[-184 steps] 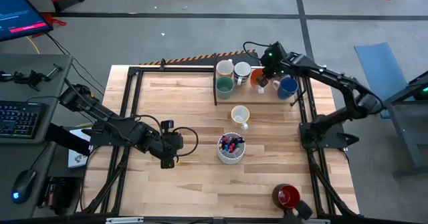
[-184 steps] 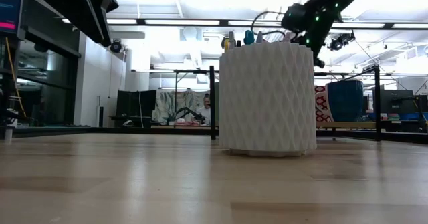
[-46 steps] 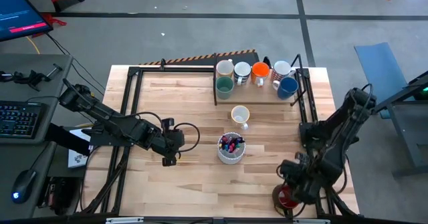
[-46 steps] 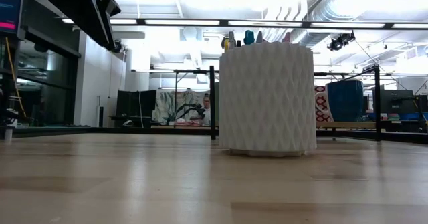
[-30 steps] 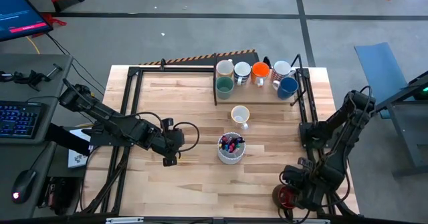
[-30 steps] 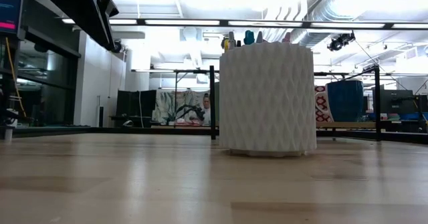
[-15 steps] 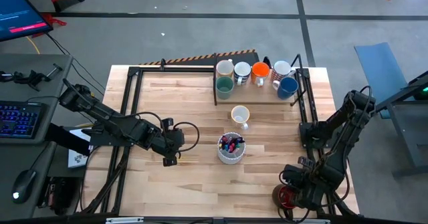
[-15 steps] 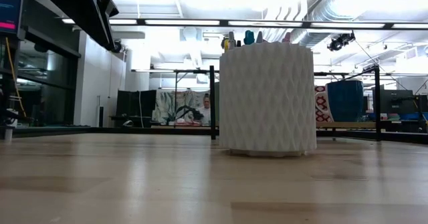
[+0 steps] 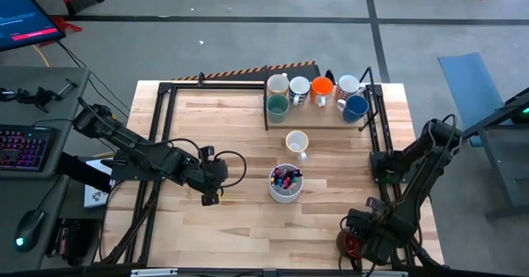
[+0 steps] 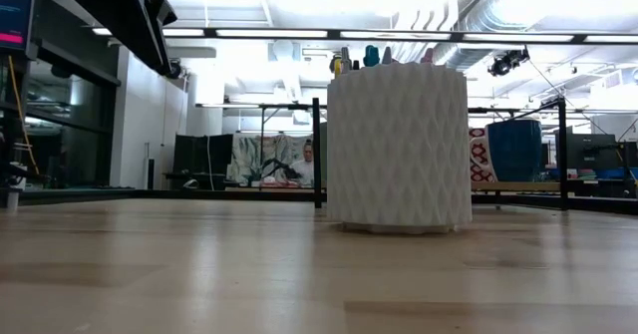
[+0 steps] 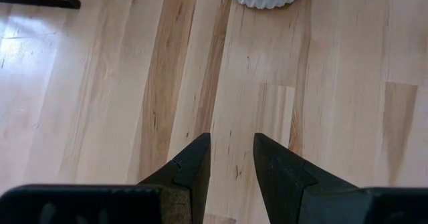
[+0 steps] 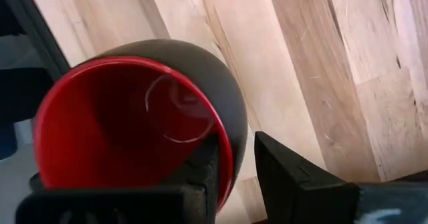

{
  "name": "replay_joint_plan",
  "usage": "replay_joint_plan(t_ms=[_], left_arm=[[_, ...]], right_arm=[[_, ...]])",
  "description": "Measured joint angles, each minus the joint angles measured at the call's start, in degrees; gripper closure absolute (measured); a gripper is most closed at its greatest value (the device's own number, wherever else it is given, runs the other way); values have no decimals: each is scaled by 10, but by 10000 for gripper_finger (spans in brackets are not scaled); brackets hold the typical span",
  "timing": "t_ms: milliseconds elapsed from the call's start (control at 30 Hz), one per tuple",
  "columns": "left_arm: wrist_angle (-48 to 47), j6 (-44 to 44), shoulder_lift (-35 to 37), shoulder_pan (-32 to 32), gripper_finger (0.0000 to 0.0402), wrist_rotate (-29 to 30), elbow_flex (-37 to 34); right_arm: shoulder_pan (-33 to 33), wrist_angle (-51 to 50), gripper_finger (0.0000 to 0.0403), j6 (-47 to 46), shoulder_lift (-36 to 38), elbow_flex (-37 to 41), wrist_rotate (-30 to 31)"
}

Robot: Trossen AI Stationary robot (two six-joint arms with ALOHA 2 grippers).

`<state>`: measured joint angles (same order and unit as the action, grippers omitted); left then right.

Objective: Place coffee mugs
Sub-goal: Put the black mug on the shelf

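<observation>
Dark left gripper low over bare table, parted a little, holding nothing. Farther right, right gripper at table's near right corner, straddling rim of red mug, one finger inside. Glossy red within, dark outside; upright, mouth upward.

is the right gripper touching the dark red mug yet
Touching: in the right wrist view the right gripper straddles the dark red mug wall, one finger against its inside.

White pen cup – mid-table; white mug beside.
</observation>
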<state>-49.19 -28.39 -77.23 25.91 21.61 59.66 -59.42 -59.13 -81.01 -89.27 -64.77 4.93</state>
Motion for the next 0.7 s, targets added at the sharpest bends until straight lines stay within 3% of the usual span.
replay_joint_plan(t_ms=[467, 700], left_arm=[[1, 0, 0, 0, 298, 0, 0], [2, 0, 0, 0, 298, 1, 0]], right_arm=[[0, 22, 331, -12, -59, 0, 11], [2, 16, 395, -43, -60, 0, 16]])
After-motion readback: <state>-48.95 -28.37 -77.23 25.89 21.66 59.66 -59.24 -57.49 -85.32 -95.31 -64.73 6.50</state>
